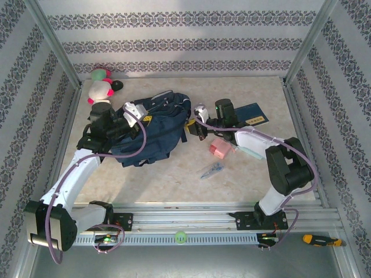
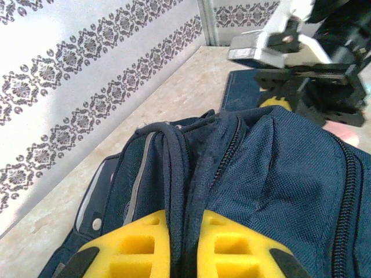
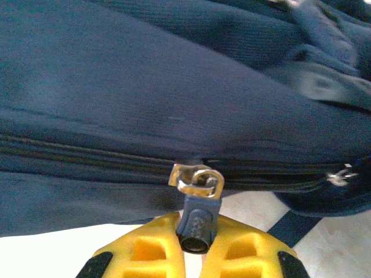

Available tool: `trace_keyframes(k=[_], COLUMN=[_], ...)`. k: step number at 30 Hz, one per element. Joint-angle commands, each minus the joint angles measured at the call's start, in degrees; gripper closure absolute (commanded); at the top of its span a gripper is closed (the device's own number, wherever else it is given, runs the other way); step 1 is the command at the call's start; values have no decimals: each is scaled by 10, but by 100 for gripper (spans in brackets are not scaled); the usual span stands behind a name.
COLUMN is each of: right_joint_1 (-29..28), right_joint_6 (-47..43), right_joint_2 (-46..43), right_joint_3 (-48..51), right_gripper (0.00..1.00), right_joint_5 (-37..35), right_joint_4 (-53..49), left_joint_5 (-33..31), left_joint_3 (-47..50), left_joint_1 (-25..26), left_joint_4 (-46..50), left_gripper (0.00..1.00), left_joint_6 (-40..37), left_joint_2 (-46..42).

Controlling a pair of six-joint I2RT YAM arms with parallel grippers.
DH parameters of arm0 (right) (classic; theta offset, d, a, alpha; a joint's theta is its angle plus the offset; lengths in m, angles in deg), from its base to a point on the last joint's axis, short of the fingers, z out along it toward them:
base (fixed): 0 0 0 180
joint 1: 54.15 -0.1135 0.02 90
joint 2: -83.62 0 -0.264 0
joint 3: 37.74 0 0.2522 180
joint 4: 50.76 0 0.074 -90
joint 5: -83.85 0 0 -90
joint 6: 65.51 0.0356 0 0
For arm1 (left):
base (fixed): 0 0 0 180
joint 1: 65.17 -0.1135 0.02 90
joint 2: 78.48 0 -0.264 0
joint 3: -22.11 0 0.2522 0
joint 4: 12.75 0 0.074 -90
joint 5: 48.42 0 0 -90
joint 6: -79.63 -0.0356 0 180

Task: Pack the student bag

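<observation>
Right jaws pinch zipper pull (image 3: 196, 211), per wrist view.

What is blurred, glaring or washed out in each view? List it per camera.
Top external: even light, only soft shadows, the navy backpack sharp. Left wrist: the wall at upper left washed out, backpack weave crisp. Right wrist: the metal zipper pull glints, the fabric above it smeared and soft, the table at lower left blown out to white.
</observation>
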Motion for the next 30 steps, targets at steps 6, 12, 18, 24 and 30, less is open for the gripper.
trace_keyframes(k=[6, 12, 18, 24, 30], right_joint_1=[-71, -83, -82, -77, -65], right_joint_6=[-68, -49, -15, 3, 33], right_joint_2=[-73, -82, -53, -37, -27], right_joint_3=[17, 20, -12, -21, -28], right_gripper=[100, 100, 94, 88, 77], right_joint_5=[-66, -41, 41, 66, 93], right_joint_4=[-56, -51, -48, -23, 2], left_joint_5=[-114, -44, 19, 36, 37], left_joint_3=[-13, 1, 9, 12, 16], left_joint_1=[3, 3, 3, 3, 3], left_joint_4=[-31, -53, -67, -72, -76], left_gripper=[100, 100, 100, 100, 100], left_joint_6=[10, 14, 18, 19, 20], left_joint_2=[3, 2, -6, -13, -18])
